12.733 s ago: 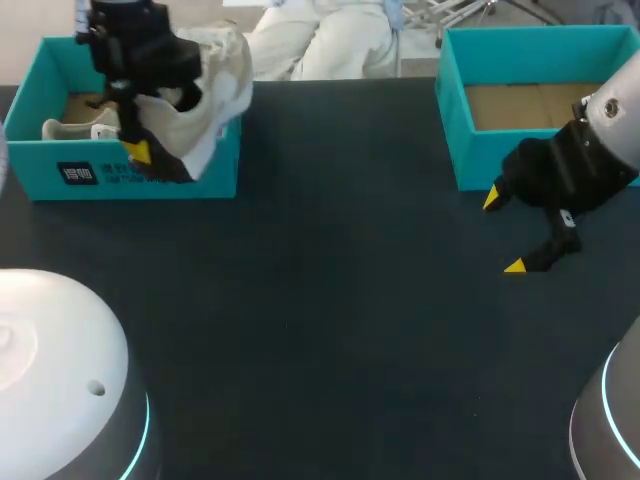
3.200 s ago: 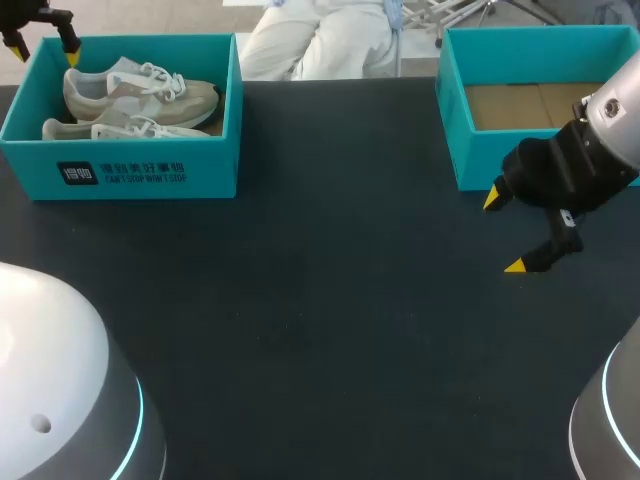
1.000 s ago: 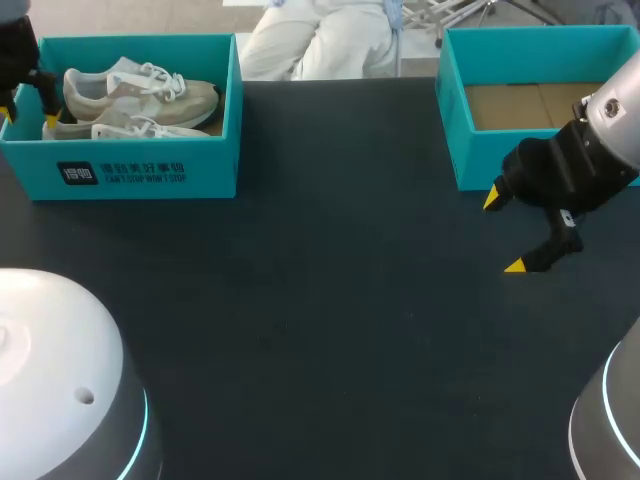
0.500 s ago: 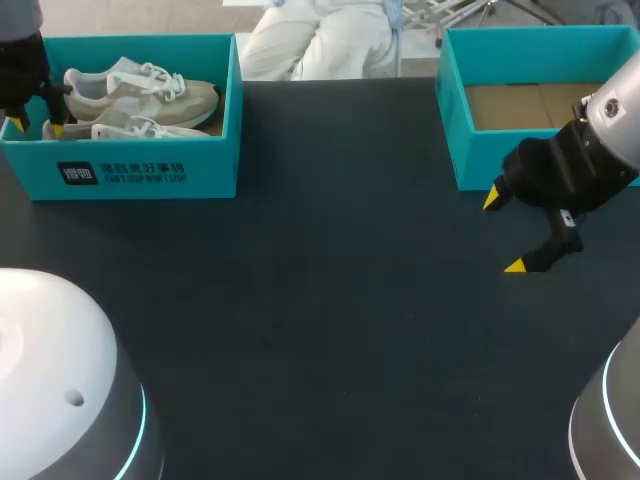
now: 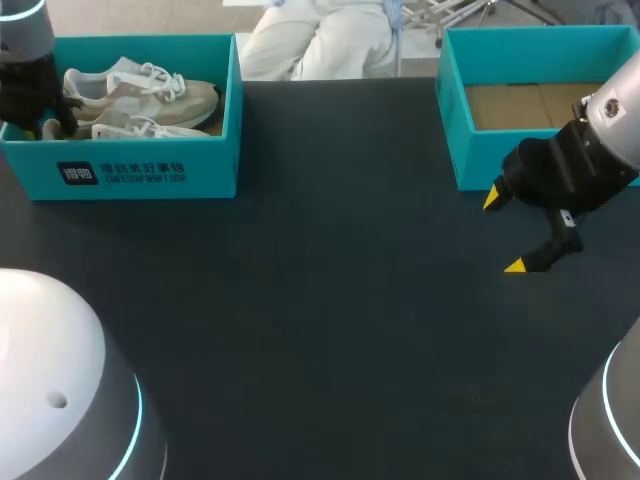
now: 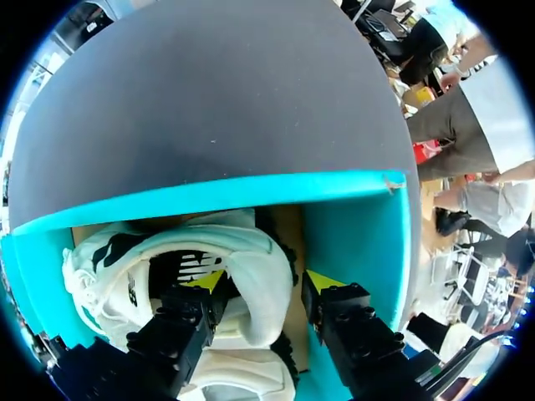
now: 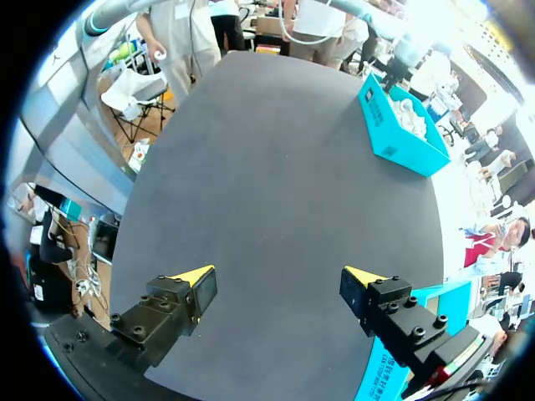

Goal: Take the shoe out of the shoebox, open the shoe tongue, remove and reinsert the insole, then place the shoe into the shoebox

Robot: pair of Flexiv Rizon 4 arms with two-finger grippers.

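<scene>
Table (image 5: 330,300): dark, matte top, filling most of the head view. Two items rest directly on it, both toward its far edge.

1. Shoebox (image 5: 210,170), teal, upper left of the frame. Open-topped, with black print on the near wall. It sits flat on the table.
2. Second teal box (image 5: 475,165), upper right of the frame. Also open-topped, with a brown cardboard floor showing inside. Its right end is cut by the frame edge.

The boxes stand well apart, with dark table surface running between them.
</scene>
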